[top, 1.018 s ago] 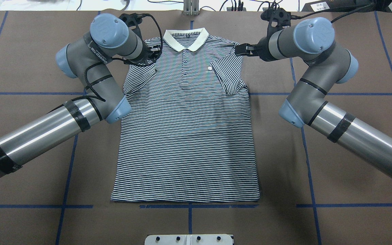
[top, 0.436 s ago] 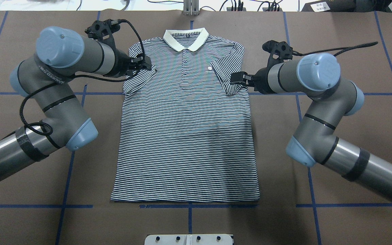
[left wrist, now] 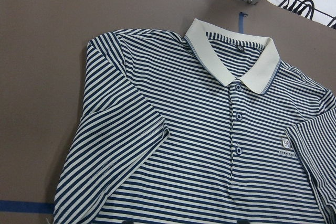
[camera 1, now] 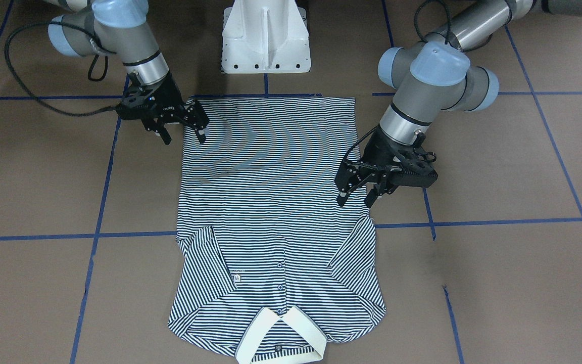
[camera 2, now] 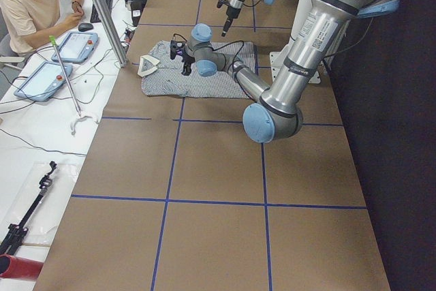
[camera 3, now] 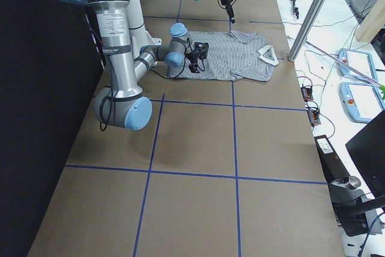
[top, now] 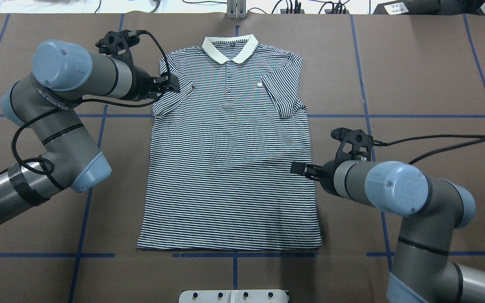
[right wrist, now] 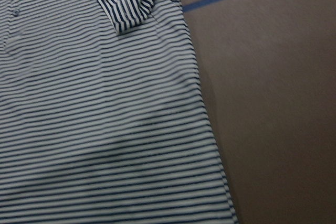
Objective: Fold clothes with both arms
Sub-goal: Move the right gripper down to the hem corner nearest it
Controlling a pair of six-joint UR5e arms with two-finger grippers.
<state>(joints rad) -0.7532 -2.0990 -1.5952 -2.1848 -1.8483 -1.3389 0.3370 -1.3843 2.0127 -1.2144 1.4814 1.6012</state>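
Striped polo shirt (top: 230,168) lies flat at the centre of the brown desk (top: 415,84), with the left gripper (top: 171,84) by the sleeve at upper left and the right gripper (top: 299,169) at the shirt's right edge, both spread and empty, where a shallow pinch might snag one layer and skew the fold.

The navy-and-white striped polo shirt (top: 230,168) lies flat and front up mid-table, its cream collar (top: 230,49) toward the edge opposite the robot and both sleeves (top: 284,94) folded inward. The left arm (top: 78,75) holds the left gripper (top: 170,84), fingers spread, at one sleeve. The right arm (top: 394,187) holds the right gripper (top: 299,169), also spread, over the other side seam.
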